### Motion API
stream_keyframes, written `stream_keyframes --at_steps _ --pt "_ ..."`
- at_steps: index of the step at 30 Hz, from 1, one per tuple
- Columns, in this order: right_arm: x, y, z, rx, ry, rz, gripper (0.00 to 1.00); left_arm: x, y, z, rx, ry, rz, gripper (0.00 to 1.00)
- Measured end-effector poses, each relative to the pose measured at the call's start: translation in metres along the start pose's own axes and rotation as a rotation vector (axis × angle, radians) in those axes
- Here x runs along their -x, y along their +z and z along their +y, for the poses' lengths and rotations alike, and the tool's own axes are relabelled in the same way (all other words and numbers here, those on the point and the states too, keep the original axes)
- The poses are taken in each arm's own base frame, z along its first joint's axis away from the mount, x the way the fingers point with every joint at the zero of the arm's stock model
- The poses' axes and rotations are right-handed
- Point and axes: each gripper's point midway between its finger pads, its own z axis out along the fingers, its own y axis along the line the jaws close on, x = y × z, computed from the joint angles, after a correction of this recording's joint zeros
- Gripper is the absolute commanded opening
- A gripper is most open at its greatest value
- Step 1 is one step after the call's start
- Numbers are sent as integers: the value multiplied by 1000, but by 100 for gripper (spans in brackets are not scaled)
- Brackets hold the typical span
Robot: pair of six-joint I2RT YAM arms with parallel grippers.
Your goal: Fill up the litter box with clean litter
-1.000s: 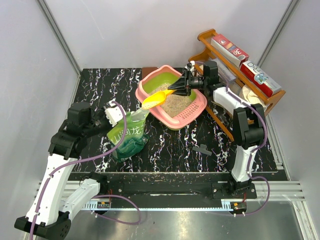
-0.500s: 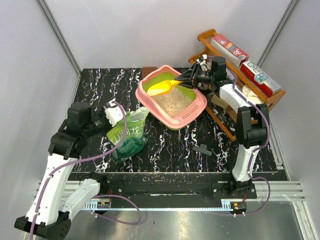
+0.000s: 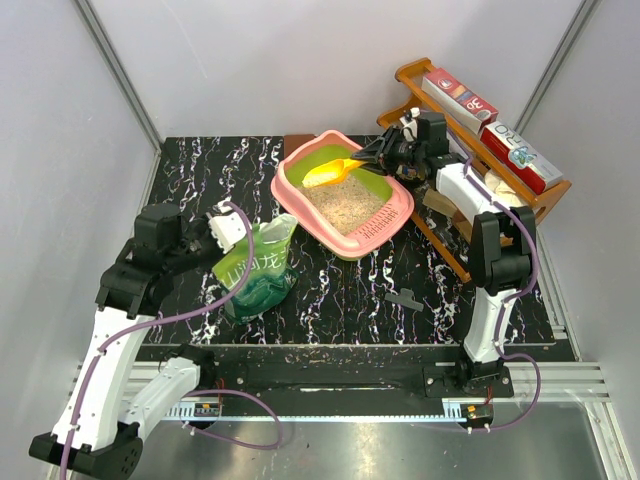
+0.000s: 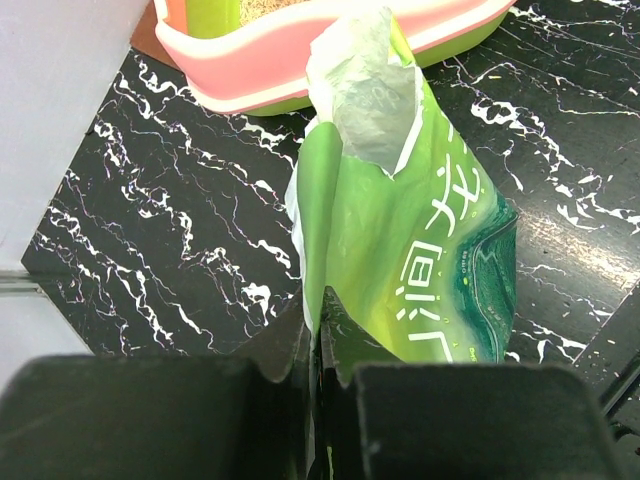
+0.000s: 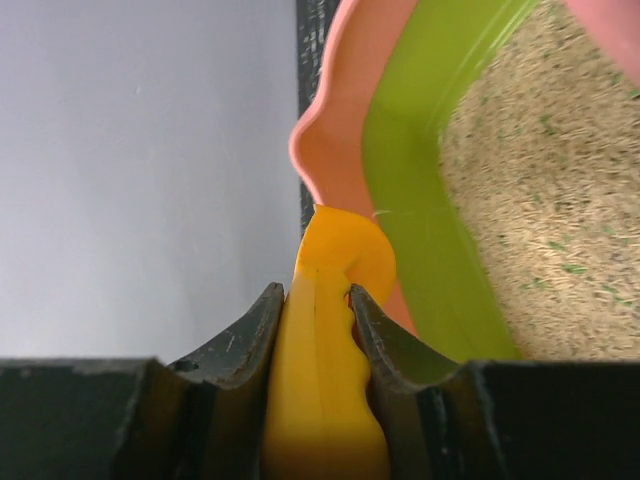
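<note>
The pink litter box (image 3: 392, 222) with lime-green inner walls sits at the table's back middle, with beige clean litter (image 3: 345, 205) covering its floor. My right gripper (image 3: 385, 157) is shut on the handle of a yellow-orange scoop (image 3: 328, 172), held over the box's far end; in the right wrist view the scoop (image 5: 325, 350) sits between my fingers beside the box wall (image 5: 415, 180) and litter (image 5: 530, 190). My left gripper (image 3: 222, 228) is shut on the edge of the green litter bag (image 3: 257, 270), open top toward the box; the left wrist view shows the bag (image 4: 410, 240) pinched.
A brown wooden rack (image 3: 500, 170) holding boxes stands at the right back, close behind my right arm. A small dark clip-like piece (image 3: 404, 298) lies on the black marbled table (image 3: 340, 290). White walls enclose the table on three sides.
My right gripper has carried the scoop from beside the bag's opening back over the box's far end. The left arm and the bag have not moved.
</note>
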Motion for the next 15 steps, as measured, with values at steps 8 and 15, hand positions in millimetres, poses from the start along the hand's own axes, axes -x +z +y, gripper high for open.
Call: stream_keyframes --at_steps 8,15 --pt "13 1 -34 -145 -87 -91 0 1 -6 -1 13 5 -14 8" --pt "11 -1 -70 -314 -221 -107 0 0 -10 -5 29 15 -40 8"
